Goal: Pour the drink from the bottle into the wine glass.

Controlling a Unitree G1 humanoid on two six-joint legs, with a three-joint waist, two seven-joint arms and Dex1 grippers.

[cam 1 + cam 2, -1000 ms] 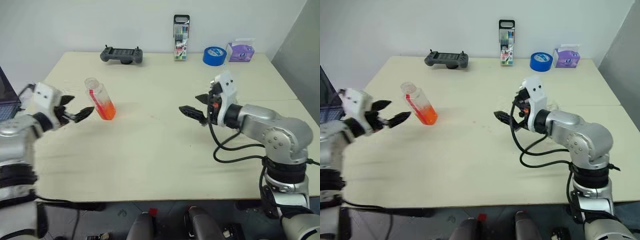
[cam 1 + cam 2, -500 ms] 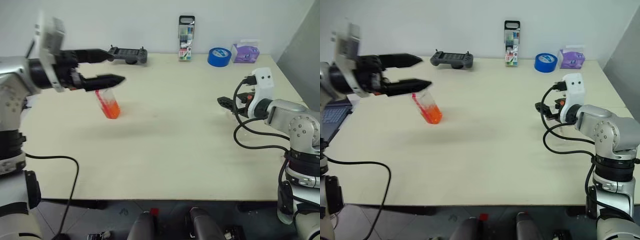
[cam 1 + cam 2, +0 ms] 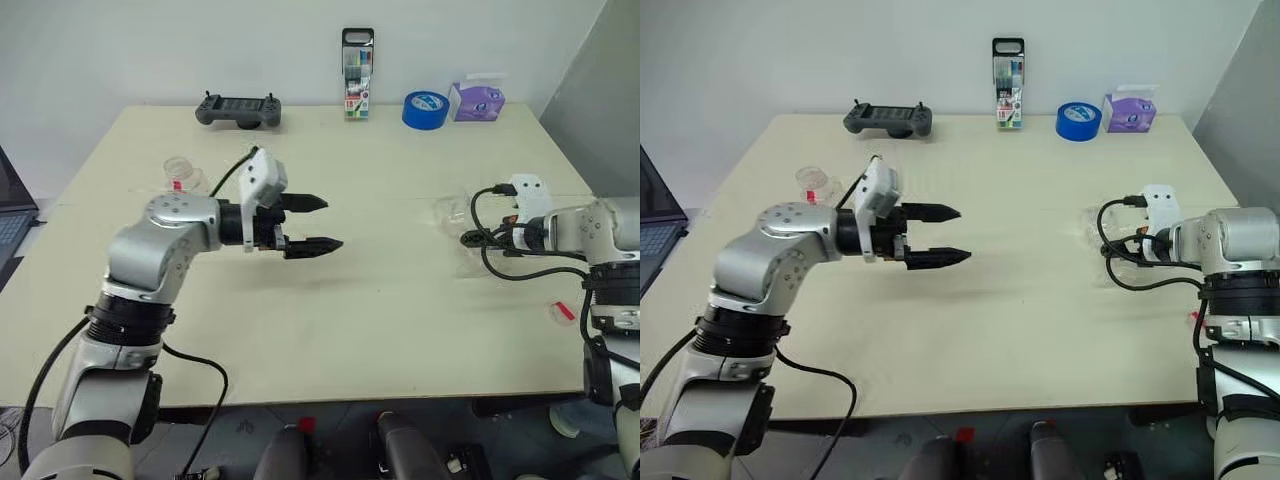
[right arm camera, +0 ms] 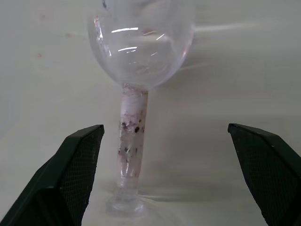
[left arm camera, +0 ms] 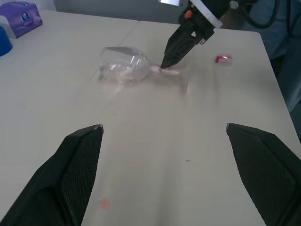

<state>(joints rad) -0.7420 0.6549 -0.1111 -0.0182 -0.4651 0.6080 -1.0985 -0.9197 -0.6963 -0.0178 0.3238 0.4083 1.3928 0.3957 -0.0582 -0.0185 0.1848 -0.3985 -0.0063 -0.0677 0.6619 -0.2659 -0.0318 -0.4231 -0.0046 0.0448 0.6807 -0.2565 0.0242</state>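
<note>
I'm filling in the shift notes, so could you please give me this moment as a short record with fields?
left gripper: open, empty, above the mid-table
right gripper: open, at the wine glass stem, not closed on it
wine glass: lying on its side and empty, at the table's right side
bottle: behind the left arm, uncapped, contents hidden
red cap: on the table, beside the glass
pouring: not begun

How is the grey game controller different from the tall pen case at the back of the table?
The dark grey game controller lies flat and wide; the tall clear marker-pen case stands upright and narrow. The controller is one dark colour; the case shows coloured pens through its clear front, under a black top. Both sit along the far edge of the pale table.
</note>
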